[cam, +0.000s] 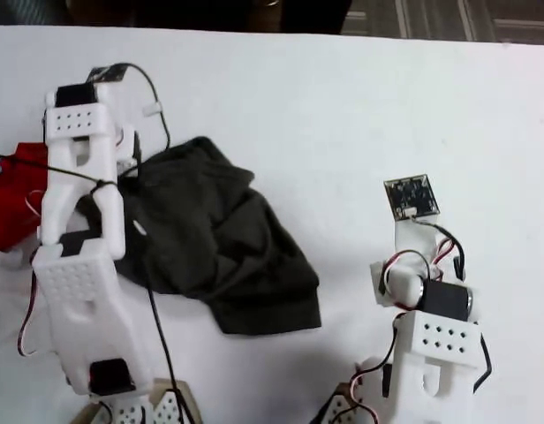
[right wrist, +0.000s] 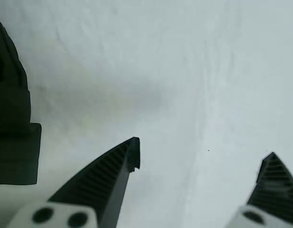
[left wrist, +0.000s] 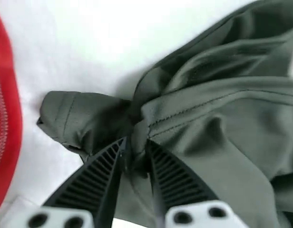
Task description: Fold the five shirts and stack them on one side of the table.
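Your dark shirt [cam: 228, 247] lies crumpled on the left-centre of the white bench [cam: 343, 106]. It is a soft, matte fabric thrown into deep, irregular folds, with a straighter hemmed edge along its near right side. A red garment [cam: 16, 199] sits just left of it at the bench's left edge. Your left arm [cam: 78, 230], built of white perforated plastic links, runs from the near edge over the shirt's left side. Your right arm [cam: 435, 336] sits at the near right, well apart from the shirt, with a small square circuit board at its far end.

The high view gives you that layout, and the left wrist view adds the grasp itself. The left gripper [left wrist: 134, 147] has its black, ribbed, wedge-shaped fingers [left wrist: 101, 173] pinched together on a bunched fold of the shirt [left wrist: 222, 109], right beside a stitched seam. A puffed flap of cloth stands out just beyond the fingertips. Up close the fabric reads grey-green with a slight sheen, and the red garment [left wrist: 4, 109] shows pale stitching along its curved edge.

The right wrist view shows the right gripper [right wrist: 203, 149] with its fingers spread wide apart and holding nothing. It is over smooth bench [right wrist: 184, 71], and a thick, doubled edge of the shirt [right wrist: 13, 142] lies off to one side, not touching either finger.
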